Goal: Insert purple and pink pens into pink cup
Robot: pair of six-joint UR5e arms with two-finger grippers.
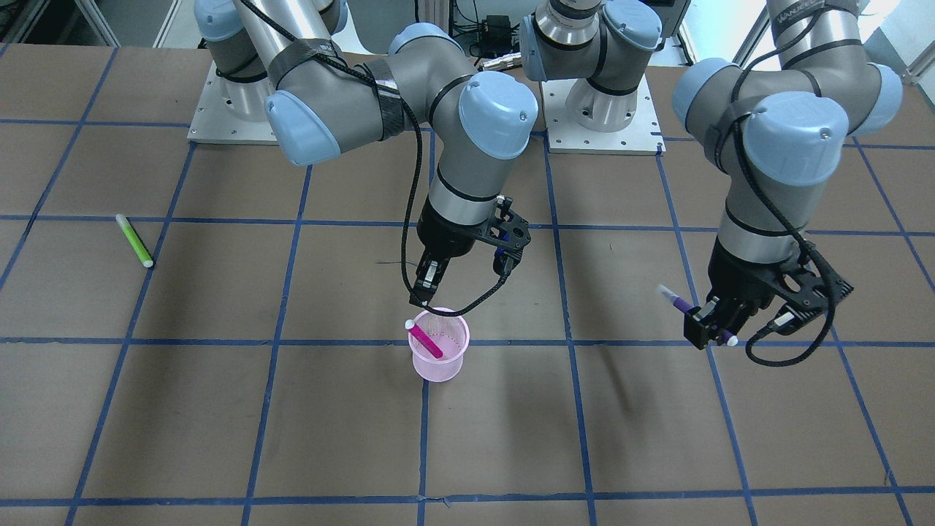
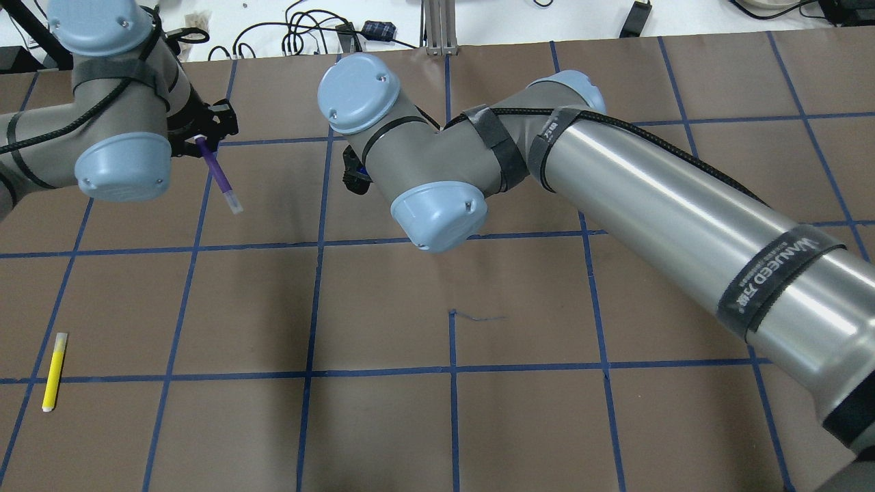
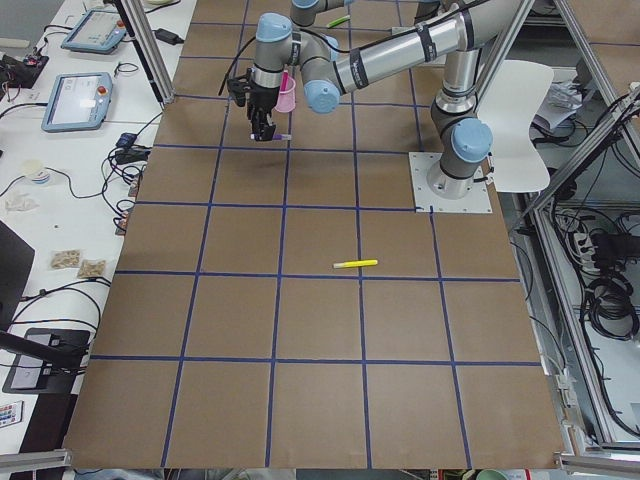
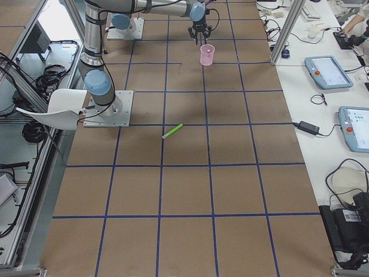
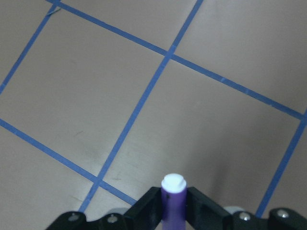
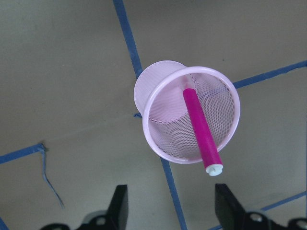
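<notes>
My right tool hanging with jaws apart above the pink cup, pink pen leaning inside it, my left tool clamped on the purple pen, at the cup's 3 o'clock in the front view, above the worktop

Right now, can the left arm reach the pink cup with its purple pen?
Probably not cleanly: the open right gripper hangs directly above the cup, blocking the purple pen's way down.

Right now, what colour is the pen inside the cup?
Pink pen, clearest in right wrist view.
</notes>
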